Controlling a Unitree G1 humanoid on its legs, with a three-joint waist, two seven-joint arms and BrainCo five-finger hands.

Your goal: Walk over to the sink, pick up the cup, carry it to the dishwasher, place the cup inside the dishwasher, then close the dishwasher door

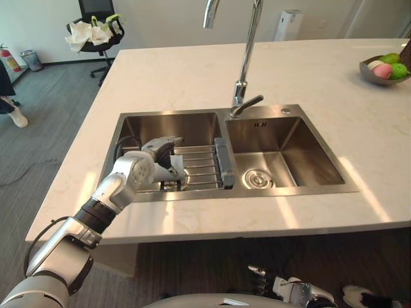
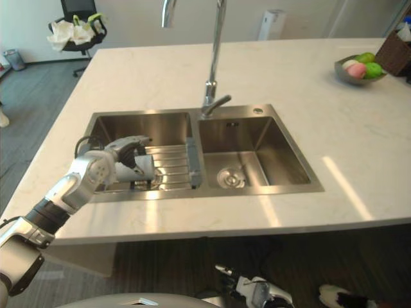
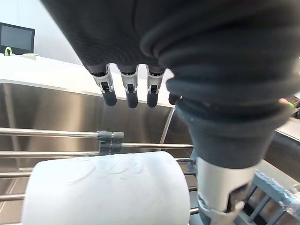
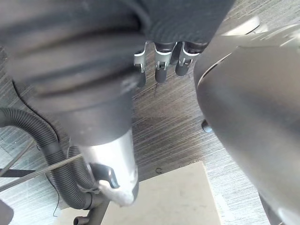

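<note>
Left eye view: one sink with two basins set in the pale counter; left basin held one wire rack and, lying on it, one white cup; right basin bare but for its drain. One faucet stood behind the divider. Left hand arched over the cup, inside the left basin. One bowl at the counter's far right edge held fruit, two green and one pink countable. Broad free counter all round the sink. Right hand hung low below the near counter edge.

Left wrist view: cup on its side across the rack bars; fingers extended above it, not wrapped; thumb just beside the cup's end; nothing gripped; basin wall close behind.

Right wrist view: right hand's fingers relaxed, holding nothing, over grey floor.
</note>
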